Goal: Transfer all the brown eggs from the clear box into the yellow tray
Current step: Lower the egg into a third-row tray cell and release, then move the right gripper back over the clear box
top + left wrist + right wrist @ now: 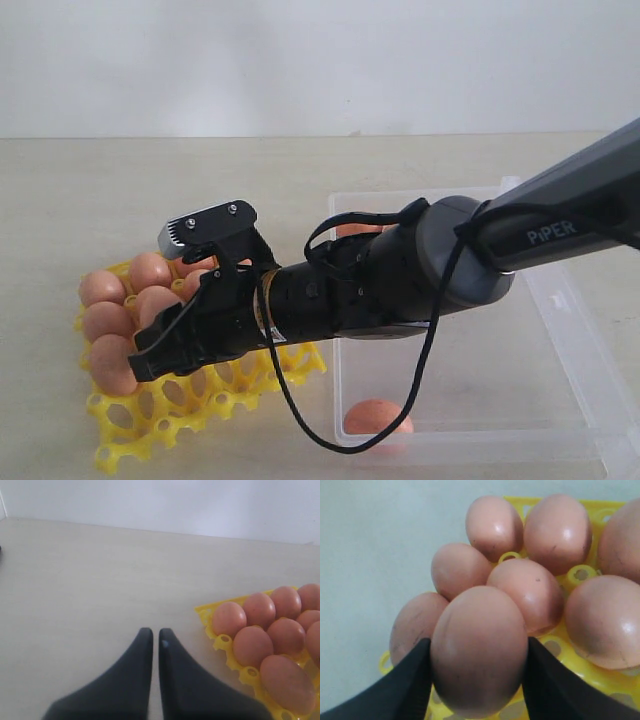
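Observation:
My right gripper (478, 642) is shut on a brown egg (479, 652), its two black fingers pressed against the egg's sides. It hangs just above the yellow tray (580, 573), beside several brown eggs (526, 595) seated in the cells. In the exterior view the right arm reaches across from the clear box (470, 400) to the yellow tray (200, 395), with the right gripper (165, 330) over the eggs there. One egg (375, 415) lies at the box's near side and another (355, 230) peeks out behind the arm. My left gripper (155, 632) is shut and empty, raised over the table beside the tray's corner (220, 641).
The black right arm (420, 270) and its loose cable (300, 410) cross over the clear box's left side. Several cells at the near side of the yellow tray (150, 420) hold no egg. Pale tabletop (90, 580) stretches beyond the left gripper.

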Robot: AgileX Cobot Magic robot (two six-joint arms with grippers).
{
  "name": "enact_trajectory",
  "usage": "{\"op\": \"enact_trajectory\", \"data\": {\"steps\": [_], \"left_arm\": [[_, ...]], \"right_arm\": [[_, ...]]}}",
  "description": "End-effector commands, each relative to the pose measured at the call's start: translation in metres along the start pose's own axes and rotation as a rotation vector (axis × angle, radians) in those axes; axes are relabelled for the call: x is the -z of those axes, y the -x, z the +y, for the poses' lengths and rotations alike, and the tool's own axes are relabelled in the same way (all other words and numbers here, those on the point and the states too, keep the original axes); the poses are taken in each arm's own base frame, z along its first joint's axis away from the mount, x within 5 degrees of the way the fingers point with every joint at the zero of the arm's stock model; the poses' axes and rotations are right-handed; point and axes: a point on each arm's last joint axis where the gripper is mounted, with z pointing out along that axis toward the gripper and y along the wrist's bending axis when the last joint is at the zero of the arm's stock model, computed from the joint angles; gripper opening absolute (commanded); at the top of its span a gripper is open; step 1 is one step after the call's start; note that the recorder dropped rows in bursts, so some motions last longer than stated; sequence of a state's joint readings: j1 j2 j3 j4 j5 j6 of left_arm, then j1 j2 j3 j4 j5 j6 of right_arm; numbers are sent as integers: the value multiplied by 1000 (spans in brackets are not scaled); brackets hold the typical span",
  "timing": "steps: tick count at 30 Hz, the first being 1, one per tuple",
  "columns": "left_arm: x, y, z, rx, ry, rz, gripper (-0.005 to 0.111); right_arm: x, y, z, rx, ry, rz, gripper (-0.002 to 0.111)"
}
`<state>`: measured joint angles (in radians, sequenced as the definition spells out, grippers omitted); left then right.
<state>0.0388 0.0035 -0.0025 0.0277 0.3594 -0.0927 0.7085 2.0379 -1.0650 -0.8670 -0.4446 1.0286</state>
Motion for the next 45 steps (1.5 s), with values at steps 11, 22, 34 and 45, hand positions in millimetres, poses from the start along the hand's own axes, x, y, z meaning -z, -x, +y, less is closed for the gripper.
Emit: {"op": "enact_trajectory", "data": {"steps": [11,22,34,45], "left_arm": [[0,0,0,-2,2,-5,4],[0,0,0,-2,2,-5,4],[0,0,0,-2,2,-5,4],[0,0,0,-2,2,-5,4]], "right_arm": [[0,2,1,26,1,-2,62],[2,5,2,32,5,-13,62],[111,71,2,279,-543,52,62],[170,55,-66,206,-1079,416,60]]}}
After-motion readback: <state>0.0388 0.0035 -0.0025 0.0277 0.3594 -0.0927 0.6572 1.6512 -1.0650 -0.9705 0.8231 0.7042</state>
